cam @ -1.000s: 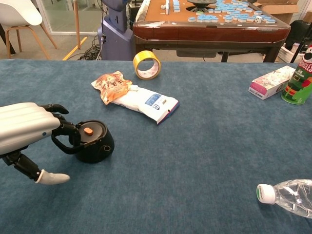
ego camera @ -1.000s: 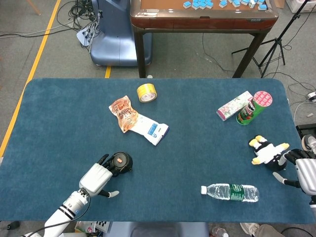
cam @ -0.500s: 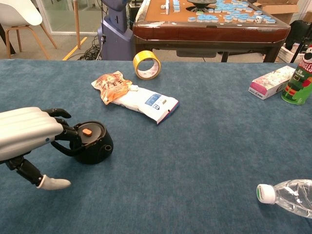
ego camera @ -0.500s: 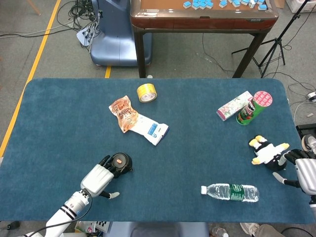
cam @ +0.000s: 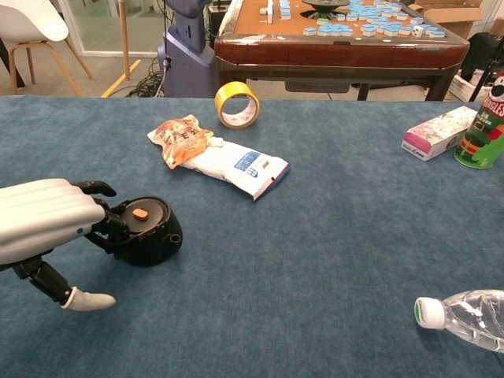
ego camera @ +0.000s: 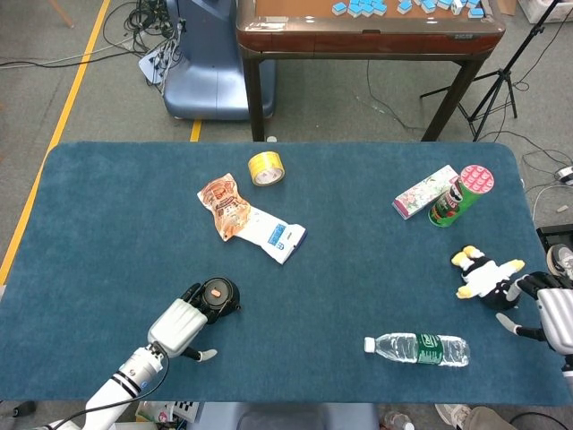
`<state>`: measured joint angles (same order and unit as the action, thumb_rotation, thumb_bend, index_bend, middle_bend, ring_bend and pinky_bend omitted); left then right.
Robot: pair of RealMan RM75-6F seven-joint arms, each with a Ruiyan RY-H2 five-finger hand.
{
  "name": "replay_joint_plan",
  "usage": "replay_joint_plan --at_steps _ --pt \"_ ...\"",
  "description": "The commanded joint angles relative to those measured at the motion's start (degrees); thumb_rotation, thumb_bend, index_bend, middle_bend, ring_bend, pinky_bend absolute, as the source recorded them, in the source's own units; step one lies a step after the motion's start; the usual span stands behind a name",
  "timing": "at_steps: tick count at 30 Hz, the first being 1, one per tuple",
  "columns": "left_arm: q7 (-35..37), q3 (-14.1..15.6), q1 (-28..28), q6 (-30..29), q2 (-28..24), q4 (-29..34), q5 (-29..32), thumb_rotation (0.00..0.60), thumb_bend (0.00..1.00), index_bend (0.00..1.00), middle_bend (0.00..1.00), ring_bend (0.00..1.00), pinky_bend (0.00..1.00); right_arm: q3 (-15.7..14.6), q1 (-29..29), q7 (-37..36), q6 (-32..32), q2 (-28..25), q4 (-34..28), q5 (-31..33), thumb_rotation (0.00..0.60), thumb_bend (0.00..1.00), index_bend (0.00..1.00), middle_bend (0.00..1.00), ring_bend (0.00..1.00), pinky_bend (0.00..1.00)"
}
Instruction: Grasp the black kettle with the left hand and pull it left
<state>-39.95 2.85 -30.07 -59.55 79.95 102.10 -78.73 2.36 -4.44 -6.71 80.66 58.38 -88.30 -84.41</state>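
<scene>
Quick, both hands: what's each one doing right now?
Left hand: fingers at the kettle handle, not yet closed on it.
Right hand: beside the plush toy, holding nothing, fingers apart.

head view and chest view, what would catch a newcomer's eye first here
Probably the silver left hand at the table's near-left, its dark fingers at the handle of the black kettle. Next, the yellow tape roll standing on edge at the far side, and the green chip can at the far right.
</scene>
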Motion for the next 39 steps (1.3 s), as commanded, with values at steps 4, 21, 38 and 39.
replay_joint_plan --at_steps 4,21,38,39 --pt "-0.47 0.19 -0.40 0.83 0.60 -0.57 0.80 0.281 0.14 0.45 0.46 0.36 0.06 0.04 0.07 -0.29 -0.06 0.08 0.25 0.14 0.600 0.18 0.54 0.46 0.28 0.28" --pt "-0.66 -0.02 -1.22 1.18 2.06 -1.60 2.00 0.280 0.14 0.60 0.64 0.51 0.04 0.14 0.14 -0.70 -0.51 0.18 0.60 0.64 0.600 0.18 0.54 0.46 0.28 0.28" --pt "-0.31 -0.68 -1.88 0.71 3.18 -3.21 2.93 0.275 0.14 0.76 0.87 0.73 0.00 0.23 0.33 -0.63 -0.63 0.14 0.53 1.02 0.600 0.18 0.54 0.46 0.28 0.28" --pt "-0.17 -0.77 -1.92 0.67 3.25 -3.42 2.93 0.276 0.14 0.77 0.89 0.76 0.00 0.23 0.35 -0.65 -0.59 0.15 0.55 1.02 0.600 0.18 0.54 0.46 0.28 0.28"
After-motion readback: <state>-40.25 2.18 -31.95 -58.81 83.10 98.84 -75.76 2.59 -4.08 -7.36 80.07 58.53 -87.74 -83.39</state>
